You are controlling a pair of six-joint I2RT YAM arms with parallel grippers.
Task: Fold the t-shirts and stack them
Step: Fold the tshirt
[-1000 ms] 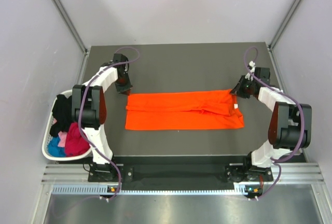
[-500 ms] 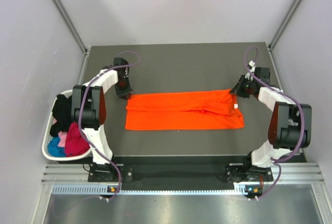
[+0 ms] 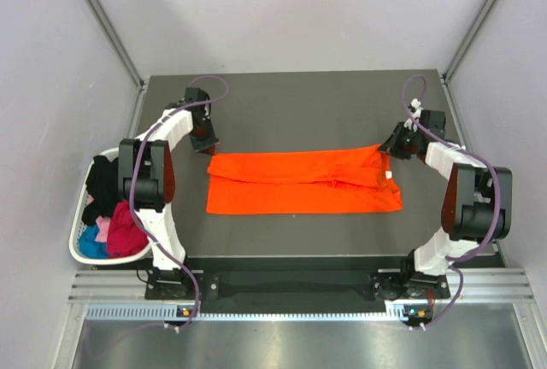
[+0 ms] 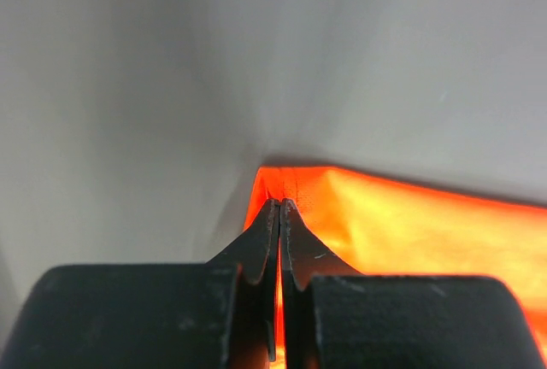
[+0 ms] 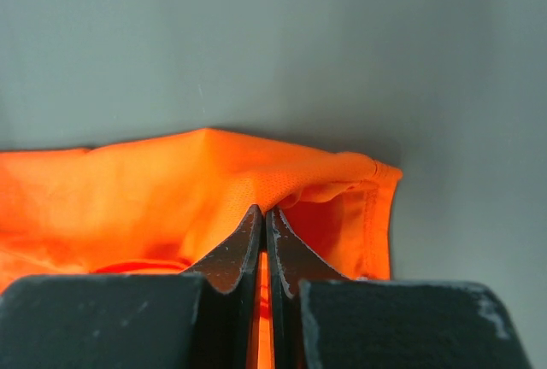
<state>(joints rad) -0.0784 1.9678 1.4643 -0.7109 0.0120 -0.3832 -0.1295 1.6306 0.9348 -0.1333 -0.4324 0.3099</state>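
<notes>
The orange t-shirt (image 3: 299, 183) lies folded lengthwise into a long band across the middle of the dark table (image 3: 299, 104). My left gripper (image 3: 208, 149) is at its far left corner. In the left wrist view the gripper (image 4: 279, 204) is shut, with orange cloth (image 4: 410, 224) pinched between the tips. My right gripper (image 3: 386, 149) is at the far right corner by the sleeve. In the right wrist view it (image 5: 263, 211) is shut on a raised fold of the orange cloth (image 5: 128, 198). Black (image 3: 102, 183), magenta (image 3: 126, 232) and blue (image 3: 90, 241) shirts lie bundled in a basket.
A white laundry basket (image 3: 81, 256) hangs off the table's left edge beside the left arm. Grey walls close in the table on three sides. Bare table shows behind and in front of the shirt.
My left wrist dipped slightly toward the shirt's far left corner and came back. The right arm and the shirt have hardly moved.
</notes>
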